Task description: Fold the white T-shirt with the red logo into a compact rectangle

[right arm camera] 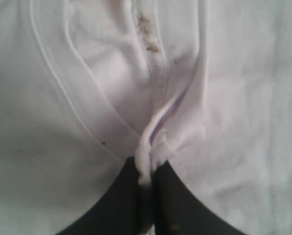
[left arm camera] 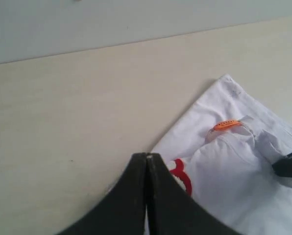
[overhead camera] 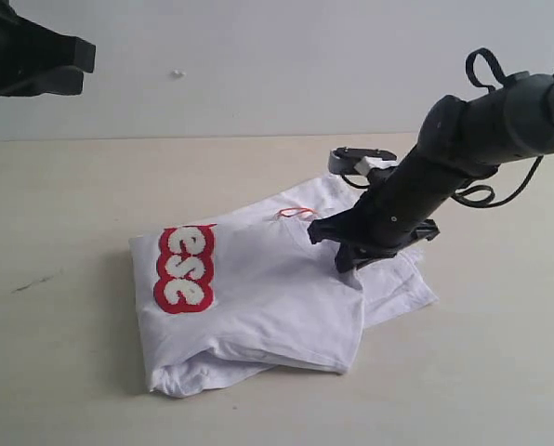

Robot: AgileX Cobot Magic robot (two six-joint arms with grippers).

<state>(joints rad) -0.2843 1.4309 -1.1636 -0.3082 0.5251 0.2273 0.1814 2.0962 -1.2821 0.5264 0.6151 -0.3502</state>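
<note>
The white T-shirt (overhead camera: 277, 297) lies partly folded on the table, one layer doubled over toward the left. Its red logo (overhead camera: 184, 268) sits at the shirt's left end, with the letters "ese" showing. The orange neck tag (overhead camera: 296, 212) peeks out at the far edge. My right gripper (overhead camera: 349, 263) is down on the shirt's right part, shut on a pinched ridge of white fabric (right arm camera: 153, 137). My left gripper (overhead camera: 68, 65) hangs high at the far left, away from the shirt, shut with nothing in it. In the left wrist view its closed tips (left arm camera: 147, 156) hide part of the logo (left arm camera: 183, 179).
The pale table (overhead camera: 63, 204) runs around the shirt on all sides, with a grey wall (overhead camera: 258, 65) behind it. The right arm (overhead camera: 463, 149) slants over the shirt's far right corner. A loose shirt layer (overhead camera: 402, 288) sticks out at the right.
</note>
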